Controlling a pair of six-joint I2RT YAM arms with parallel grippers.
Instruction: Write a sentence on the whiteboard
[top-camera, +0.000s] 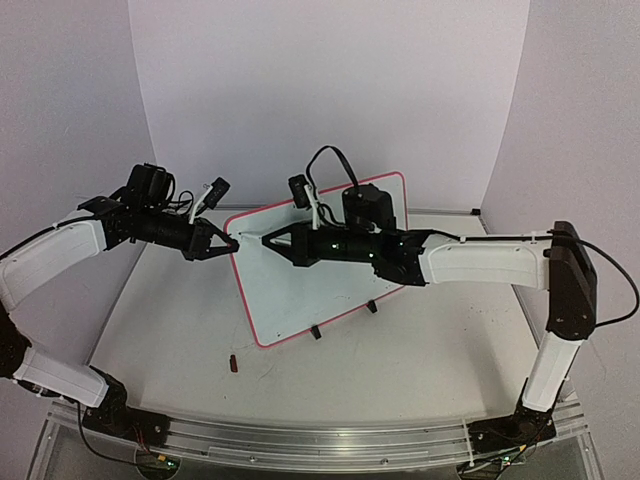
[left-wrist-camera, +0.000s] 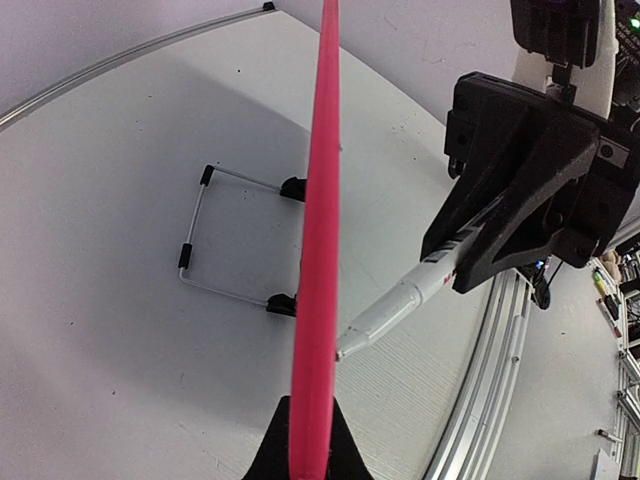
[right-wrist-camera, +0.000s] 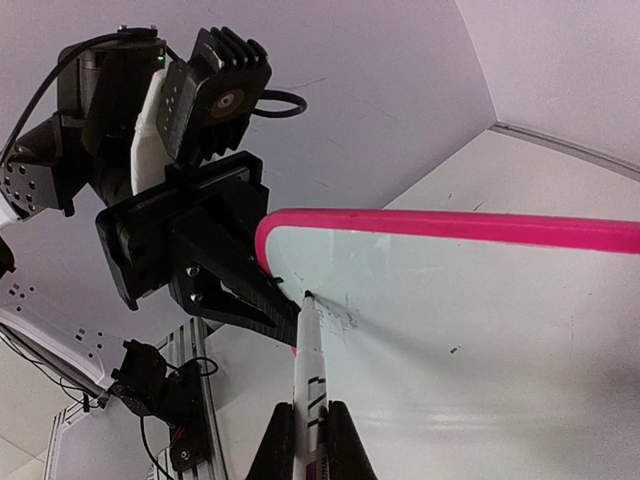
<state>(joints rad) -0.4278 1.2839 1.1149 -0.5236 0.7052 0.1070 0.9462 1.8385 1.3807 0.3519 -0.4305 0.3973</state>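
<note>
The whiteboard (top-camera: 330, 275) stands tilted on its feet mid-table, glossy white inside a red frame (left-wrist-camera: 320, 220). My left gripper (top-camera: 232, 243) is shut on the frame's left edge; in the left wrist view its fingertips (left-wrist-camera: 268, 455) pinch the red rim seen edge-on. My right gripper (top-camera: 266, 239) is shut on a white marker pen (right-wrist-camera: 308, 370), whose dark tip touches the board near its upper left corner. A few small dark strokes of the sentence (right-wrist-camera: 340, 318) lie just right of the tip. The pen (left-wrist-camera: 400, 300) also shows in the left wrist view, tip against the board.
A small dark red piece (top-camera: 234, 363) lies on the table in front of the board. A wire stand (left-wrist-camera: 195, 240) props the board from behind. An aluminium rail (top-camera: 300, 440) runs along the near edge. White backdrop walls close in the sides and back.
</note>
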